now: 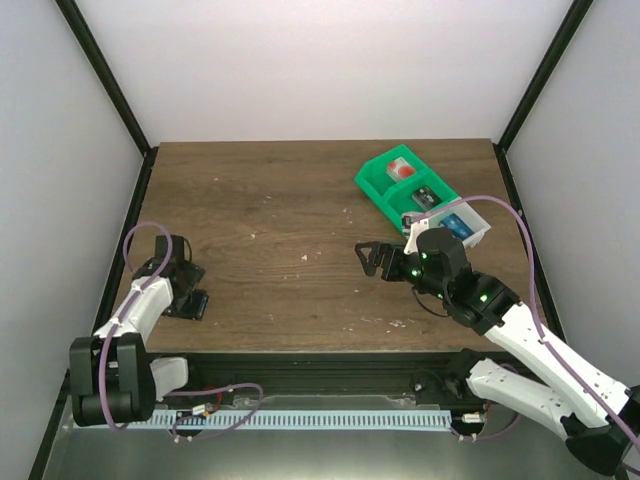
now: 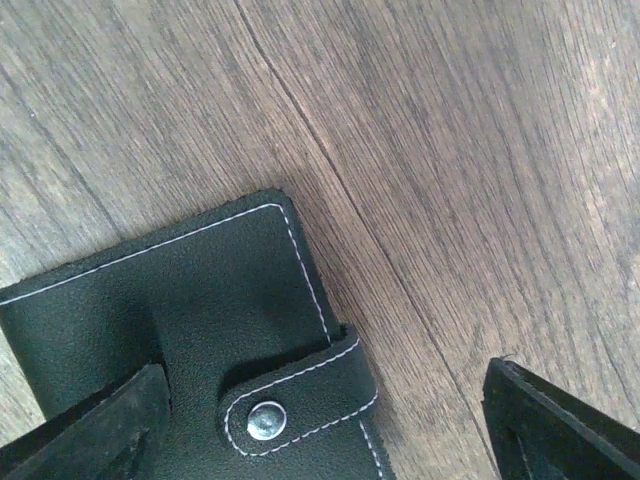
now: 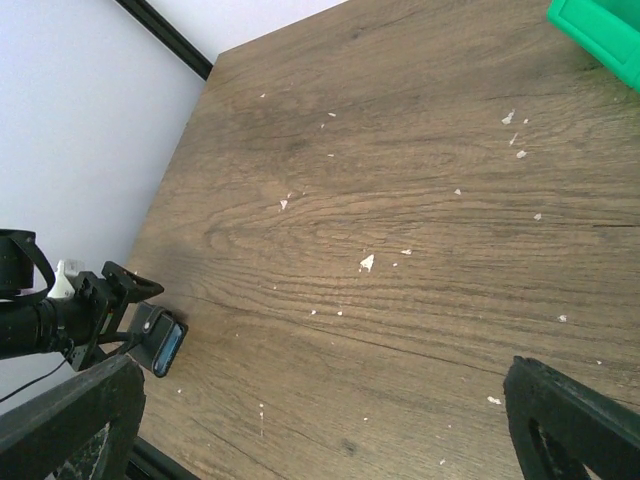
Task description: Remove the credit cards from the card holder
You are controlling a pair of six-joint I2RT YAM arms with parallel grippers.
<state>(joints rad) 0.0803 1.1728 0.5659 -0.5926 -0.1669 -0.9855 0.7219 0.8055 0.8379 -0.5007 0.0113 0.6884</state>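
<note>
The left gripper [image 2: 325, 395] stands with its jaws wide apart, low over the card holder [image 2: 200, 300]. They hold nothing. In the wrist view one finger [image 2: 100, 430] overlaps the holder's black outer face. The other finger [image 2: 560, 425] is over bare wooden table [image 2: 450, 150], clear of the holder's edge. Midway between the fingers lies the holder's snap tab [image 2: 320, 385]. It is folded over the holder's edge, with its metal stud [image 2: 266, 420] facing up. White stitching runs round both the tab and the holder. The holder lies flat on the table, and one rounded corner points away from the gripper.

In the right wrist view a blue strip [image 3: 172, 345] shows on the side of the holder facing the right arm. It is too small to tell whether it is a card.

The right gripper [image 3: 322, 400] is well apart from the holder, out over the middle of the table. Its jaws are spread wide, with only the white-flecked wood between them. The left arm [image 3: 50, 320] and the holder are off to one side of it, near the table's edge. A green-and-white compartment bin [image 1: 395, 185] sits behind the right gripper, close to its wrist, with small items in its compartments.
</note>
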